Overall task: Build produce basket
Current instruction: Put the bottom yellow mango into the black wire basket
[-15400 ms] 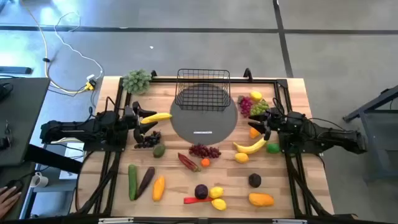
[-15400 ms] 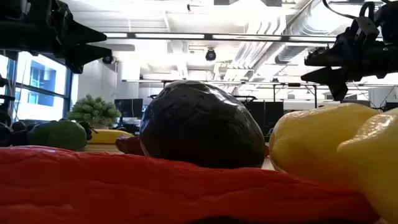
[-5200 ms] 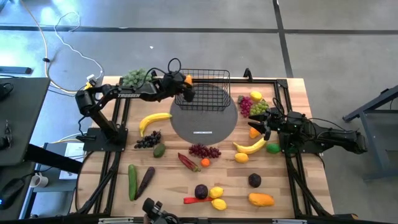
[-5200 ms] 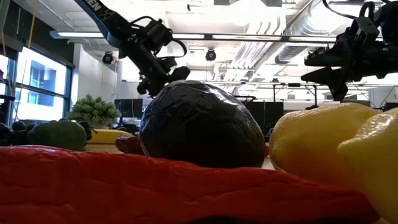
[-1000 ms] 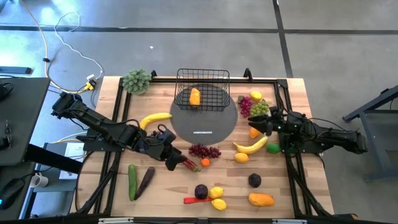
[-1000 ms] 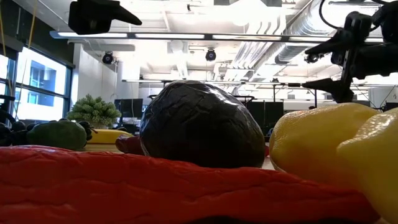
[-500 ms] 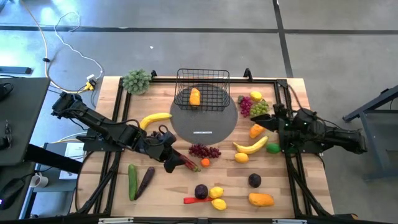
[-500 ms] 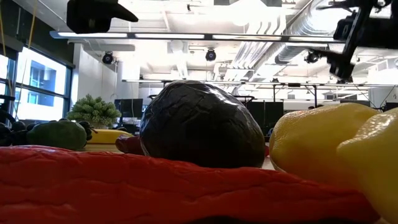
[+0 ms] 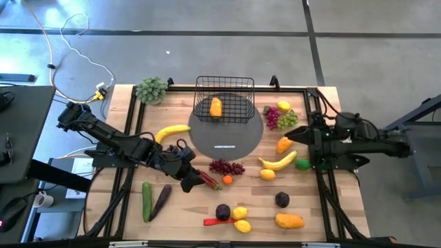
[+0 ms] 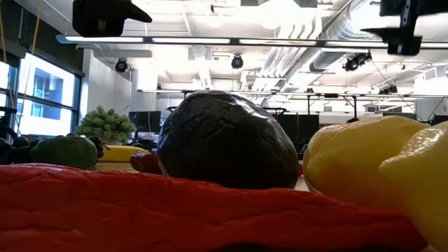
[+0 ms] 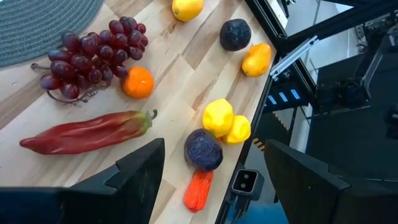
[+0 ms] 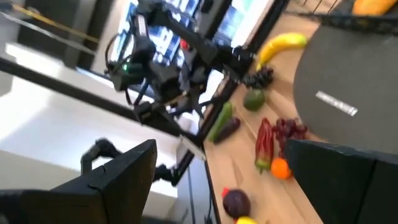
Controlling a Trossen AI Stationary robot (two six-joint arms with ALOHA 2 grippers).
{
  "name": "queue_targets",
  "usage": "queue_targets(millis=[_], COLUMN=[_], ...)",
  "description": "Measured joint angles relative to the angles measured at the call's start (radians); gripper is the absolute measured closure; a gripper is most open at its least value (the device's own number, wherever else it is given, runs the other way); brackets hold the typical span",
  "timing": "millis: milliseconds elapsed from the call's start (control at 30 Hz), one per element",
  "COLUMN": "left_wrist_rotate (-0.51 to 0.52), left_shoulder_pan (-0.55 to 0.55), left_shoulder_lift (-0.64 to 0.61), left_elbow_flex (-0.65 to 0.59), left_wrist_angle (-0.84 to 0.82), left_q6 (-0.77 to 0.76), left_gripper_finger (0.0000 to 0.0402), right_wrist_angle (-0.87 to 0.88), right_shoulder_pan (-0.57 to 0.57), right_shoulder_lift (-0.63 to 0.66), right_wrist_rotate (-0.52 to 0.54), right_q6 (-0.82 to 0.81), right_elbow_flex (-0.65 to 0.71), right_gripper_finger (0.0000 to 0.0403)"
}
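Sitting at the upper centre of the high view, the basket [image 9: 224, 105] holds one orange piece, while most produce lies scattered over the table [image 9: 303, 207] below it. The left gripper [image 9: 190, 178] hovers at lower left of centre, jaws part open and empty, well above the red chilli [image 9: 207, 180]. That chilli's long axis runs diagonally, away from the jaws. The right gripper [image 9: 296, 136], also open and empty, is raised well apart at right.

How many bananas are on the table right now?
2. One banana lies left of the grey disc; the other banana lies right of it, near the right gripper. None shows inside the basket.
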State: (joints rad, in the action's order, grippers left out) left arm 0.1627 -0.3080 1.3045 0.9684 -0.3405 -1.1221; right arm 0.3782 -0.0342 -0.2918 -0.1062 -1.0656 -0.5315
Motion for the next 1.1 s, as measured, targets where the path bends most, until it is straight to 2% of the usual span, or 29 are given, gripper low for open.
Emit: queue_targets(millis=[400, 500, 700, 1100], left_wrist_rotate=[-0.033, -0.04, -0.04, -0.042], left_shoulder_pan=[0.0, 0.0, 0.0, 0.0], left_shoulder_lift=[0.0, 0.0, 0.0, 0.0], left_elbow_flex=[0.0, 0.0, 0.0, 0.0], left_wrist_angle=[0.0, 0.0, -0.004, -0.009], left_q6=[0.017, 0.016, 0.035, 0.097], left_gripper_finger=[0.0138, 0.0138, 0.0138, 0.0138], right_wrist_angle=[0.174, 0.19, 0.195, 0.193], right_shoulder_pan=[0.232, 0.299, 0.415, 0.66], right_shoulder_lift=[-0.361, -0.436, -0.554, -0.707], right_wrist_rotate=[0.002, 0.043, 0.062, 0.073], right_q6=[0.008, 0.002, -0.062, -0.323], right_elbow_flex=[-0.243, -0.276, -0.301, -0.301], right_gripper_finger=[0.0068, 0.0068, 0.0068, 0.0068])
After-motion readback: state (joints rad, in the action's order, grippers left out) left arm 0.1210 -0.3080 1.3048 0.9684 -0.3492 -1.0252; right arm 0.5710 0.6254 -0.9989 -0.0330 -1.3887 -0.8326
